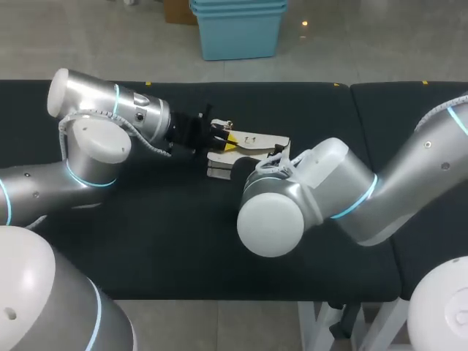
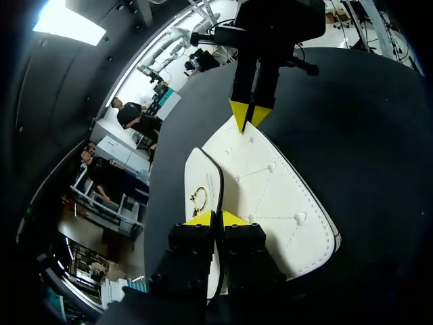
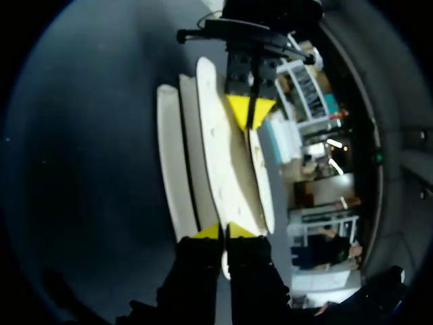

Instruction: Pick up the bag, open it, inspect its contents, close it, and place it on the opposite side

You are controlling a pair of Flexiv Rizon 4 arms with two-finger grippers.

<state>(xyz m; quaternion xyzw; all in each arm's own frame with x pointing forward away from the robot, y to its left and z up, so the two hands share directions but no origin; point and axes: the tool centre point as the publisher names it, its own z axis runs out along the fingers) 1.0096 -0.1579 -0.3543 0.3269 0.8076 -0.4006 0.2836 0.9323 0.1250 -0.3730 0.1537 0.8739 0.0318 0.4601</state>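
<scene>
A white stitched bag (image 1: 252, 146) sits in the middle of the black table, between my two arms. My left gripper (image 1: 225, 140) is shut on the bag's left end. In the left wrist view its yellow tips (image 2: 216, 218) pinch the edge of the smaller plain flap (image 2: 270, 189), beside a gold ring clasp (image 2: 198, 198). My right gripper (image 2: 250, 115) is shut on the studded panel's far end. In the right wrist view my right gripper (image 3: 223, 231) clamps one white panel of the bag (image 3: 216, 162), and my left gripper (image 3: 250, 112) holds the opposite end. The right wrist partly hides the right gripper in the head view.
The black table top (image 1: 146, 241) stretches to both sides of the bag. A seam (image 1: 350, 110) divides it from a second black section at the right. My right arm's wrist (image 1: 274, 212) hangs over the table's middle front.
</scene>
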